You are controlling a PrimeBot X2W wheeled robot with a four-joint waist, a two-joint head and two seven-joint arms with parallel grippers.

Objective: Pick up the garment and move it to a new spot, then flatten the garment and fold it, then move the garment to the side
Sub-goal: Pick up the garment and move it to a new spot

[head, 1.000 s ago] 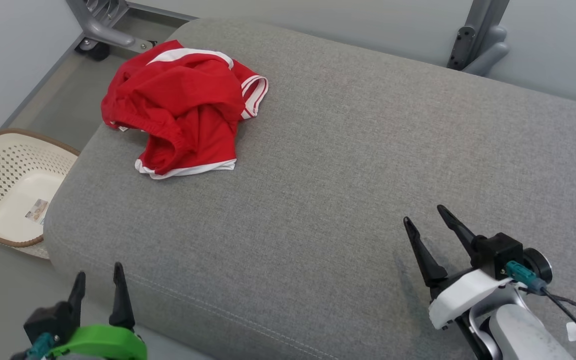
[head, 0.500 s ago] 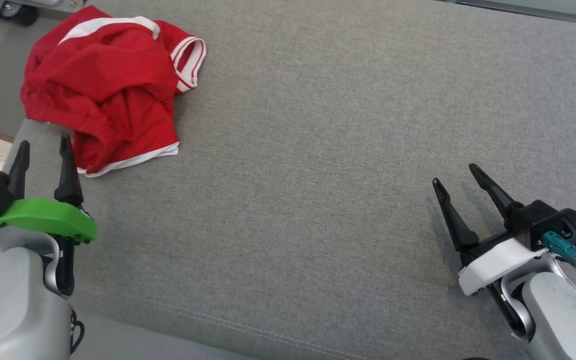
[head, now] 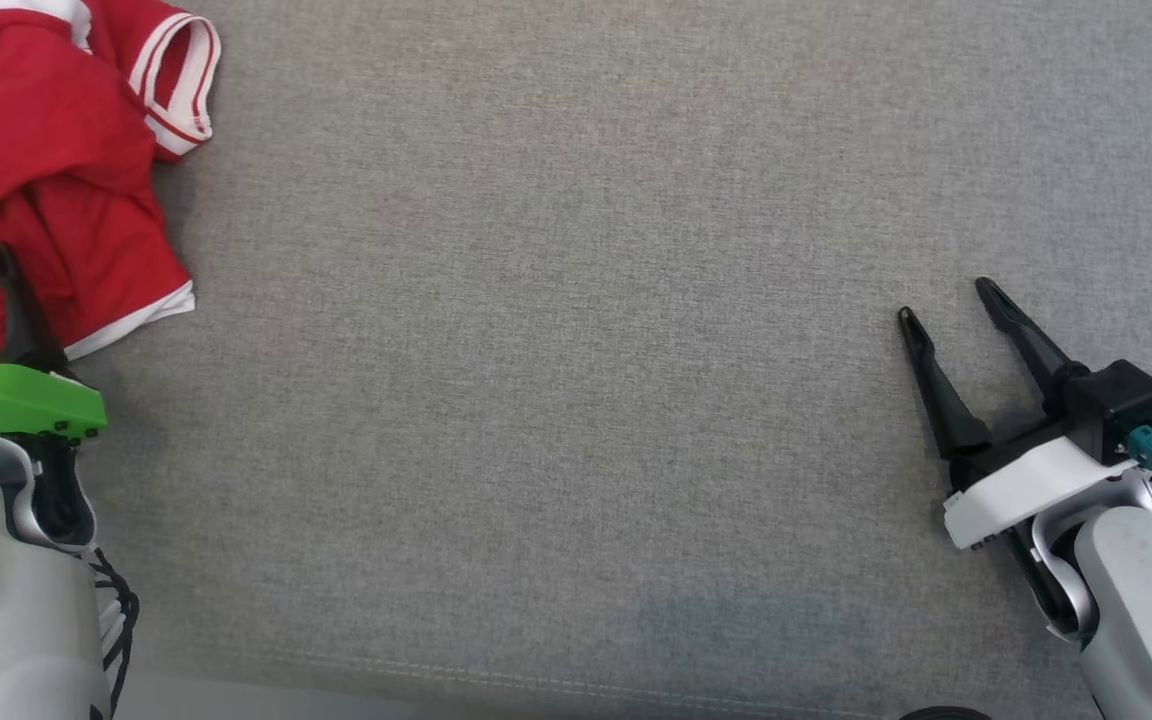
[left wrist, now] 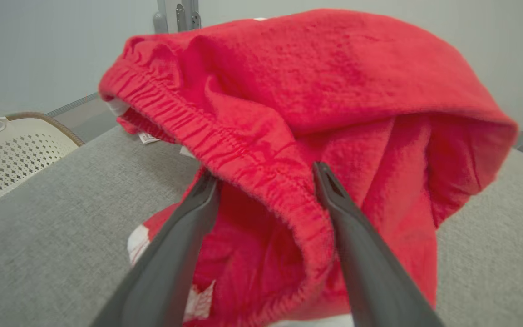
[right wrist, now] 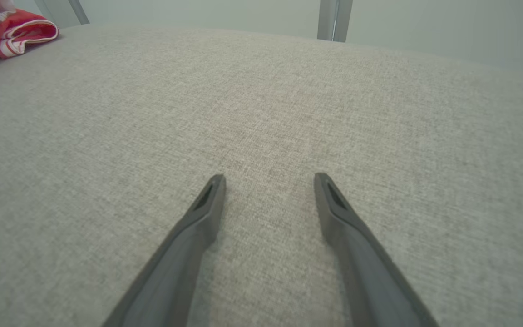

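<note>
Biggest thing here is the grey cushion (head: 576,400) — a wide upholstered slab in coarse woven fabric with a stitched seam along the near edge, so anything dragged across it will meet some friction. The garment (head: 46,150) sits crumpled at its far left corner. By the look of it, it's a pair of red shorts in a soft, slightly nubbly knit with white trim. It should be light and totally floppy, so it'll sag off whatever point gets pinched, and the layers may come up bunched rather than single. Off the left edge there's a cream perforated plastic basket (left wrist: 12,150), rigid, with a brown rim.

The left tool (left wrist: 266,175) is right at the pile with its jaws spread wide. The gathered elastic waistband (left wrist: 225,145) runs across the gap between them — nothing pinched yet. That band looks like the sensible place to grab, since it's thicker and ribbed and less likely to slip out than the thin leg fabric. The right tool (head: 946,300) is open too and empty, over bare cushion on the right, well apart from the garment.

Smaller bits: a striped white cuff (head: 191,125) on a leg opening, and a small white label (left wrist: 145,137) tucked under the band.
</note>
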